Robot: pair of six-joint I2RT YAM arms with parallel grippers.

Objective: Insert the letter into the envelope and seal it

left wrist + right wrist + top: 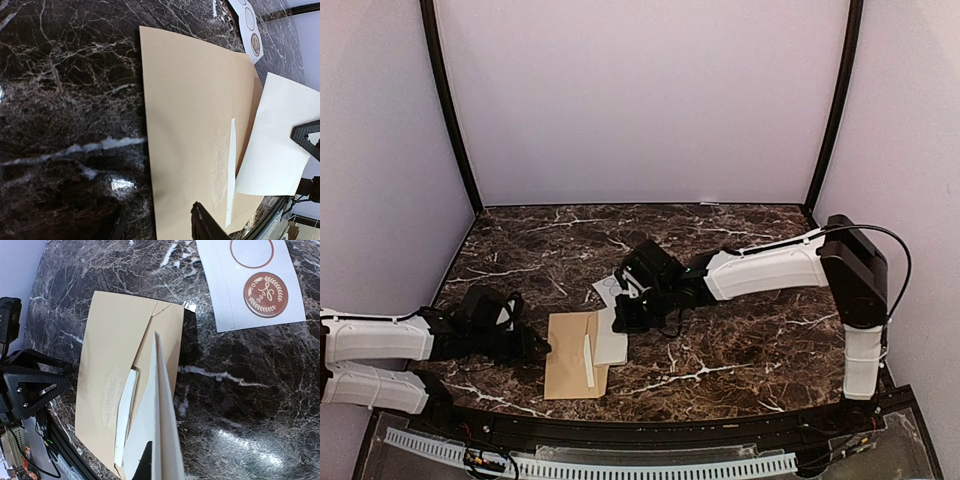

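Pinching the letter [156,405] in my right gripper [622,322], I have those jaws pressed together on the sheet, which runs edge-on away from my wrist camera and down toward the envelope [570,350]. The envelope lies flat on the marble table [750,340], between my 2 arms, with its flap [249,100] open toward my right side and a thin white strip [231,170] lying along it. The letter overlaps the flap's edge, and I cannot tell whether any of it is inside the pocket. My left gripper [540,347] sits low at the envelope's left edge, its 2 fingers [202,225] spread apart, clamping nothing. A white sticker card [250,285] with circles lies just beyond the envelope's far corner
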